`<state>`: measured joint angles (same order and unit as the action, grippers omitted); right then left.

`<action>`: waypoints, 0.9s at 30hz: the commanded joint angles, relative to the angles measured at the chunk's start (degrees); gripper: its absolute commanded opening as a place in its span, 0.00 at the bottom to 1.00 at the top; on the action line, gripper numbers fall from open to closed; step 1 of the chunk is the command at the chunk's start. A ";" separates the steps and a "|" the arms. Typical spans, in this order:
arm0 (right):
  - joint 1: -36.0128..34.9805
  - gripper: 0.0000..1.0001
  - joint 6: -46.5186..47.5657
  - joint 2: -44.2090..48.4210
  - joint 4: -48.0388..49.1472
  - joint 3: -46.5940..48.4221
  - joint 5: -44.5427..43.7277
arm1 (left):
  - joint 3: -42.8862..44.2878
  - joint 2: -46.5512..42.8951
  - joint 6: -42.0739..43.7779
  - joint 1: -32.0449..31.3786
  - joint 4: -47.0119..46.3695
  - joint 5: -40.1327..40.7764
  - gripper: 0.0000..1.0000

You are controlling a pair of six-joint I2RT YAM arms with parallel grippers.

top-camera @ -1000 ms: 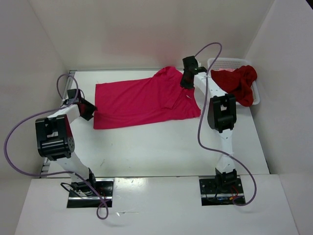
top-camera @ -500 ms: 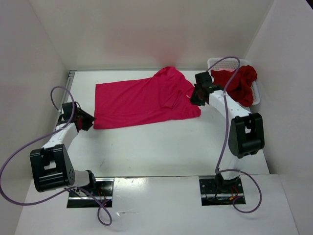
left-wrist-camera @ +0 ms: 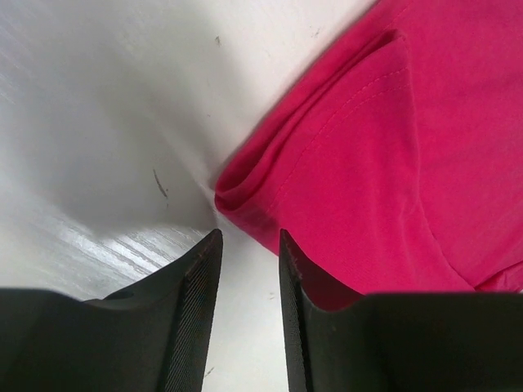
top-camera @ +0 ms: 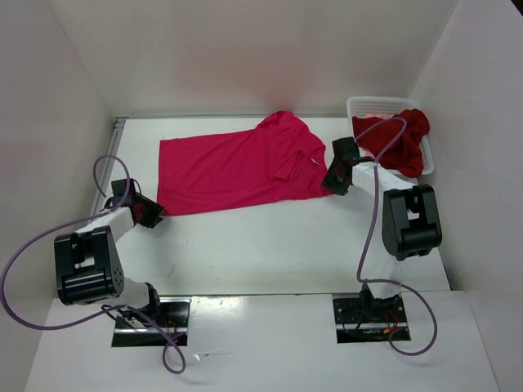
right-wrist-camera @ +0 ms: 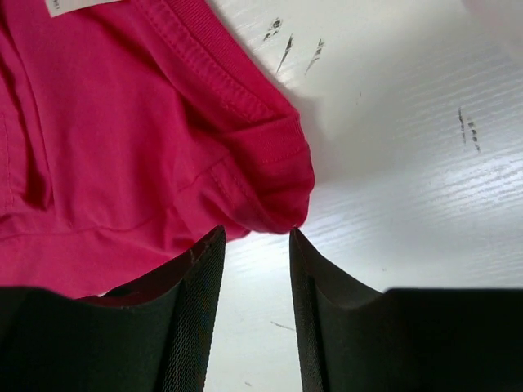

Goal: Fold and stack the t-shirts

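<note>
Top view: magenta t-shirt [top-camera: 245, 167] spread flat, upper middle of the surface [top-camera: 261, 245]; dark red t-shirt [top-camera: 404, 139] heaped in white basket [top-camera: 372, 103] upper right, lower folds hidden inside. At magenta's lower-left corner the left gripper [top-camera: 152, 214], at lower-right the right gripper [top-camera: 335, 181], jaws too small to read. Left wrist: released, rolled hem corner just ahead of tips. Right wrist: released too, bunched corner at the tips, not clasped

Spread t-shirt [top-camera: 245, 167] lies on worktop [top-camera: 270, 245] between left hand [top-camera: 157, 213] and right hand [top-camera: 330, 184]. Basket [top-camera: 384, 104] holding second t-shirt [top-camera: 402, 140] sits beyond right hand.
</note>
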<state>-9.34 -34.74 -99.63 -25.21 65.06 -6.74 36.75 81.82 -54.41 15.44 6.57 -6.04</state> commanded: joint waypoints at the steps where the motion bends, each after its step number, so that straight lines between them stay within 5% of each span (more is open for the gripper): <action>1: 1.08 0.43 -3.22 -1.97 4.55 0.33 -1.78 | -1.24 1.32 -1.49 0.03 -3.14 -0.46 0.41; 11: 1.08 0.39 -6.74 -6.01 7.89 -0.28 -2.93 | -1.77 1.85 -3.33 0.03 -5.60 1.74 0.22; 17: 1.08 0.12 -7.27 -7.06 8.51 -0.28 -2.93 | 1.39 4.57 -2.80 1.08 -4.46 2.79 0.00; 27: 0.55 0.12 -7.27 1.88 0.43 -7.75 0.58 | 1.92 2.82 1.50 8.55 0.37 3.32 0.00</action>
<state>-8.67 -42.15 -102.59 -19.59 60.82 -6.17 37.15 85.41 -55.46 21.39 4.32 -4.82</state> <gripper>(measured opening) 0.118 0.004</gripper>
